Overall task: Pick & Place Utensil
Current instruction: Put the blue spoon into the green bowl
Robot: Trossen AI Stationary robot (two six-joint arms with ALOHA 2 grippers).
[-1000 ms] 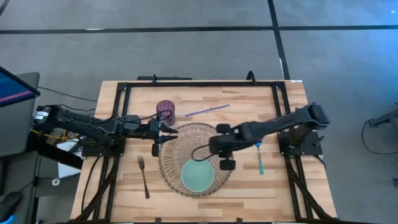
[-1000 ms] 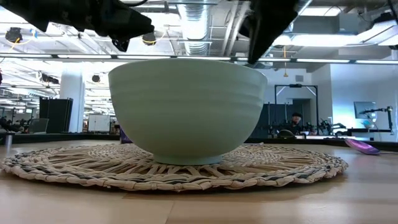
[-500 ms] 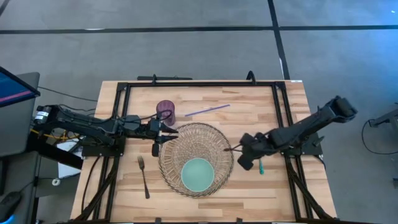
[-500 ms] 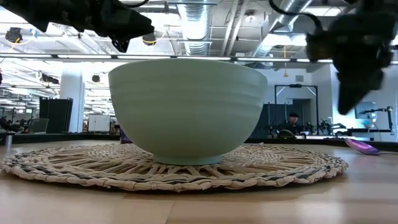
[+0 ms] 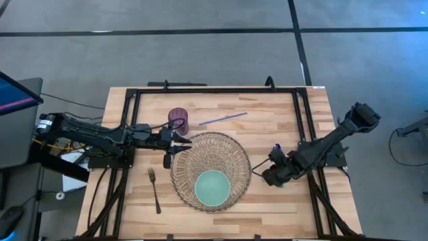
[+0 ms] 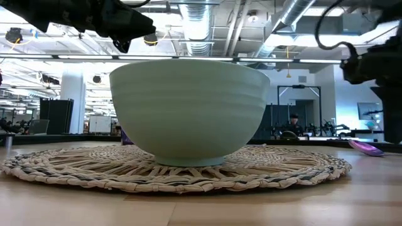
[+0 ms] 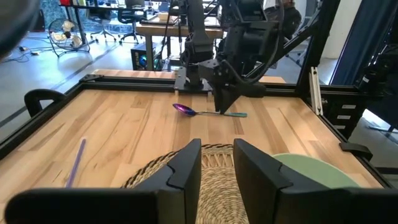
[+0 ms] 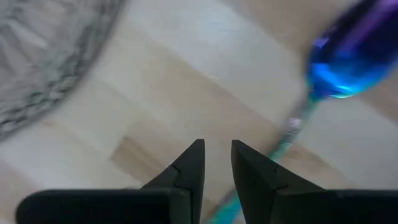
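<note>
High view: a wooden table (image 5: 221,100) framed by black rails. At its centre lies a round woven mat (image 5: 210,171), and on the mat's near part stands a pale green bowl (image 5: 212,188).

The task's utensil, a spoon (image 5: 278,165) with a blue-purple bowl end and a teal handle, lies flat on the bare wood to the right of the mat, apart from its rim. The right gripper (image 5: 269,178) is low over the table just beside the spoon, between the mat's right edge and the handle. In the right wrist view its two dark fingers (image 8: 186,171) stand a narrow gap apart with nothing between them, and the spoon (image 8: 336,68) lies on the wood just past them, not grasped.

The left gripper (image 5: 168,161) waits at the mat's left edge. In the left wrist view its fingers (image 7: 189,165) are likewise slightly parted and hold nothing; the same view shows the spoon (image 7: 205,112) across the mat beneath the right arm.

Other items: a fork (image 5: 154,189) on the near left of the table, a purple cup (image 5: 178,120) at the far left of the mat, and a thin purple straw (image 5: 223,118) lying on the far side.
</note>
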